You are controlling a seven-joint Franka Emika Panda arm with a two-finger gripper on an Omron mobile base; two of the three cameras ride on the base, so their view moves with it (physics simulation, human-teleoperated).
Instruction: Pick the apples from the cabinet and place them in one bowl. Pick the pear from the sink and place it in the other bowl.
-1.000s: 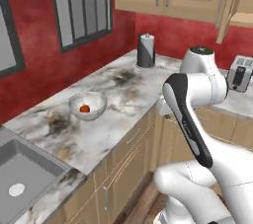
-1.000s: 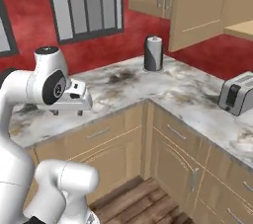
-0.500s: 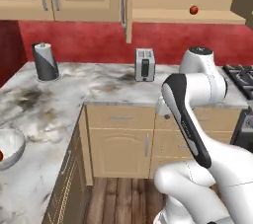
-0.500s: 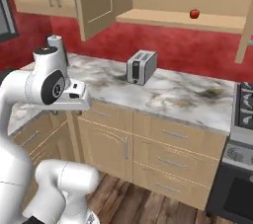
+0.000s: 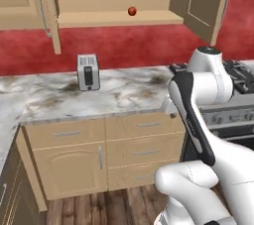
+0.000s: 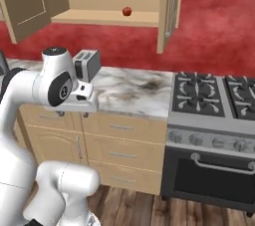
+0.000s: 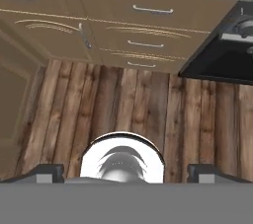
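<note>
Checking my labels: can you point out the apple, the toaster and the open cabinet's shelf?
apple (image 5: 132,11), left base view, its red middle.
toaster (image 5: 88,72), left base view, its front face.
cabinet (image 6: 99,17), right base view, bare shelf.

Tan wooden wall cabinet (image 5: 114,18) (image 6: 99,17) is hanging above the marble counter with both flat doors swinging open, long silver bar handle showing on the door edge. One small round glossy red apple (image 5: 132,11) (image 6: 127,11) is sitting upright on the cabinet's plain inner shelf, set back from the shelf's front edge, roughly mid-width between the two open doors, touching nothing but the shelf. Only this one apple is showing in the cabinet.
</note>
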